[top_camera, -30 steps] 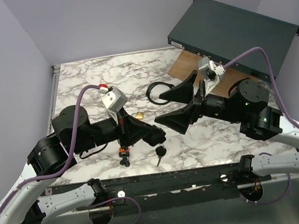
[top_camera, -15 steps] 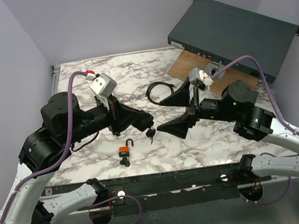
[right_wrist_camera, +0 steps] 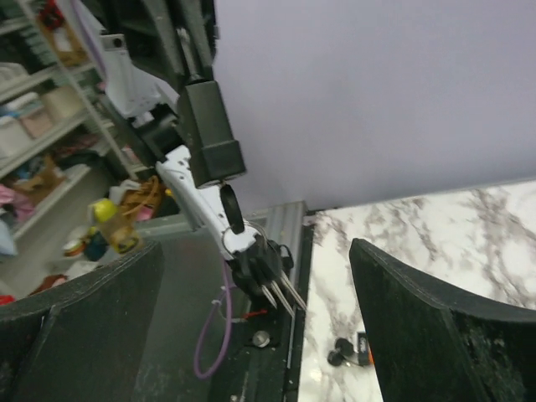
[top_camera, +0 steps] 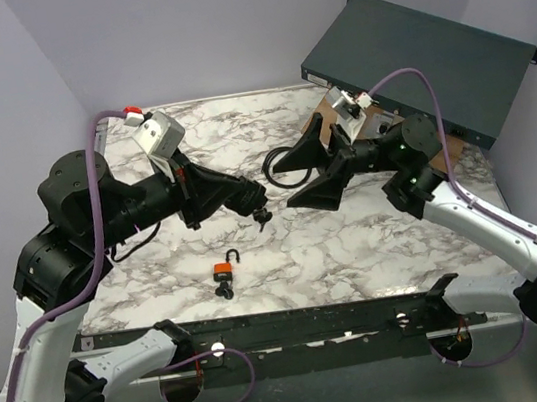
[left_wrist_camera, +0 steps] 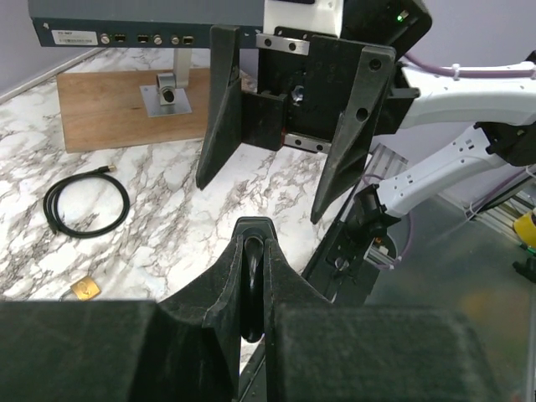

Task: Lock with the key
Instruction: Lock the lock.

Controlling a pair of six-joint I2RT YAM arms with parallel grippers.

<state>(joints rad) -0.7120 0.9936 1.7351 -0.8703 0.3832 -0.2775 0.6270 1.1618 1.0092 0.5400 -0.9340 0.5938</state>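
Observation:
My left gripper (top_camera: pixel 236 182) is shut on the black head of a key (left_wrist_camera: pixel 250 280) and holds it above the table. The rest of the key bunch (right_wrist_camera: pixel 266 268) hangs below its fingers with the metal blades pointing down. An orange padlock (top_camera: pixel 224 267) with an open shackle lies on the marble table (top_camera: pixel 376 245) in front of it, with black keys beside it. The padlock also shows in the right wrist view (right_wrist_camera: pixel 356 350). My right gripper (top_camera: pixel 284 187) is open and empty, raised, and faces the left gripper from the right.
A dark network switch (top_camera: pixel 417 47) stands at the back right on a wooden board (left_wrist_camera: pixel 100 109) that carries a metal bracket (left_wrist_camera: pixel 170 92). A coiled black cable (top_camera: pixel 279 172) lies behind the right gripper. A small brass padlock (left_wrist_camera: pixel 84 289) lies near the cable.
My left gripper has lifted the key bunch higher and drawn back and up. The orange padlock came fully into view. My right gripper moved down.

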